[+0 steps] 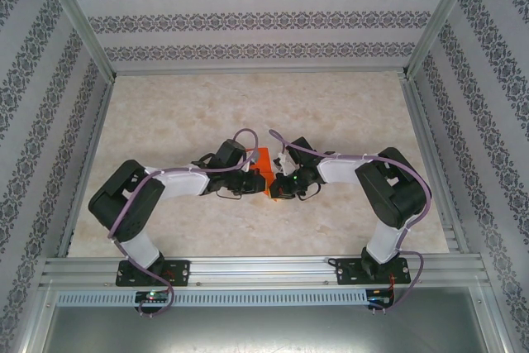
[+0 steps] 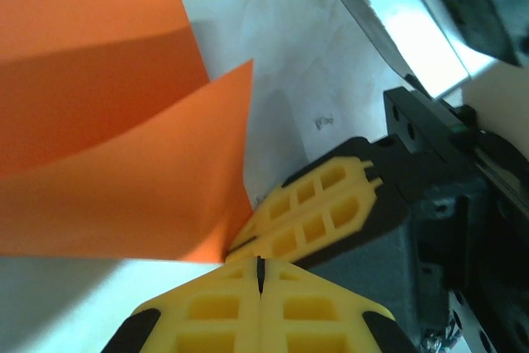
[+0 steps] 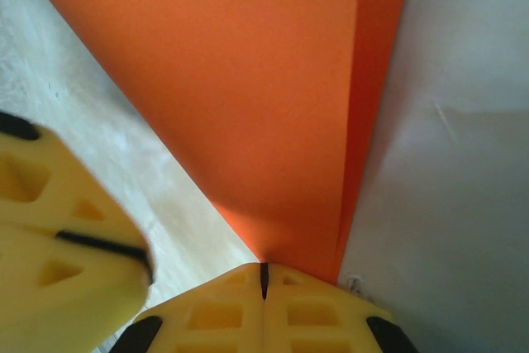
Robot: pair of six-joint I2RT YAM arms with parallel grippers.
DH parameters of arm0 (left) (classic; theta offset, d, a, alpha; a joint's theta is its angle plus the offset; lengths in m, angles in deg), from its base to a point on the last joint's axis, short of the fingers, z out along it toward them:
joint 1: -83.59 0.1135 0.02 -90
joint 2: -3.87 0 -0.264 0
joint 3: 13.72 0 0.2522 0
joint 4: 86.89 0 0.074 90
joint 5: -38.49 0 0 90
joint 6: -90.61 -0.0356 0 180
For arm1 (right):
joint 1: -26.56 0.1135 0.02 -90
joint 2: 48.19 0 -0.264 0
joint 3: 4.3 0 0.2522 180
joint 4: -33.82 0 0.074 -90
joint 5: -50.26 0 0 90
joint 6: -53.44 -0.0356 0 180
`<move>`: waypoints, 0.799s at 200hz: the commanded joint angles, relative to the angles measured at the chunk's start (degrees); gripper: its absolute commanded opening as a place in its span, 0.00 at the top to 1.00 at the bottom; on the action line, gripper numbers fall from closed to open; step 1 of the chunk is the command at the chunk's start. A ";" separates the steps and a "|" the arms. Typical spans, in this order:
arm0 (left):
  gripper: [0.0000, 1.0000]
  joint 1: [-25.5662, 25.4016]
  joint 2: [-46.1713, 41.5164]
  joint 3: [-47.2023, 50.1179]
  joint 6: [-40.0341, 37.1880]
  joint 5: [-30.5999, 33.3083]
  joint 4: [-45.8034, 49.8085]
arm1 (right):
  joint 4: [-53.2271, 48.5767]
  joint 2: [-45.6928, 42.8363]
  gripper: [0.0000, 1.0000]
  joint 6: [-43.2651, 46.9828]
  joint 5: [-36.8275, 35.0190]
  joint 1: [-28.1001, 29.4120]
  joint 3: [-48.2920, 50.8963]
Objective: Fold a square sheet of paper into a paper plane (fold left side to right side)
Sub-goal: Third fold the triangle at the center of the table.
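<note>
Left gripper (image 2: 260,267): yellow fingers pressed together with no gap, tips low over the middle of the table (image 1: 347,113). The near corner of the orange paper (image 2: 116,146) comes down right beside those tips; cannot tell whether it is nipped or only pressed. The paper lies mid-table between the two grippers and is doubled over. The left wrist view shows one flap lifted off the lower layer, with a shadowed valley between them. The right wrist view shows an upper layer sitting just inside the lower layer's right-hand edge. Right gripper (image 3: 264,270): fingers likewise closed, tips at the paper's near point, close beside the left gripper's fingers. Judged step: the left-to-right fold is laid over but not set, since the flap stands proud. The next move probably calls for one gripper to pin the near corner while the other runs along the fold to flatten the crease with the edges aligned. Thin paper may skid or buckle on the smooth tabletop.
</note>
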 commanded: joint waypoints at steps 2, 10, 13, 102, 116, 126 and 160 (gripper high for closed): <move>0.98 -1.02 2.32 -0.88 0.79 0.97 -2.50 | -3.25 2.68 1.00 0.70 -5.49 -0.45 1.62; 0.98 -1.09 2.91 -0.92 0.92 1.23 -2.80 | -3.35 2.60 1.00 0.78 -5.61 -0.45 1.69; 0.98 -1.08 3.08 -0.84 1.07 1.24 -3.10 | -3.42 2.58 1.00 0.73 -5.62 -0.45 1.65; 1.00 -1.01 6.02 -0.93 -0.10 6.21 -1.11 | -6.25 2.75 1.00 1.78 -6.91 -0.45 1.34; 1.00 -0.95 5.77 -1.45 -0.61 7.63 0.28 | -6.63 2.81 1.00 1.87 -7.34 -0.45 1.33; 1.00 -0.84 5.59 -2.04 -1.15 8.74 1.56 | -7.04 3.02 1.00 1.88 -7.63 -0.45 1.31; 1.00 0.39 5.02 -3.76 -3.42 11.61 5.06 | -7.76 3.36 1.00 2.14 -8.02 -0.46 1.29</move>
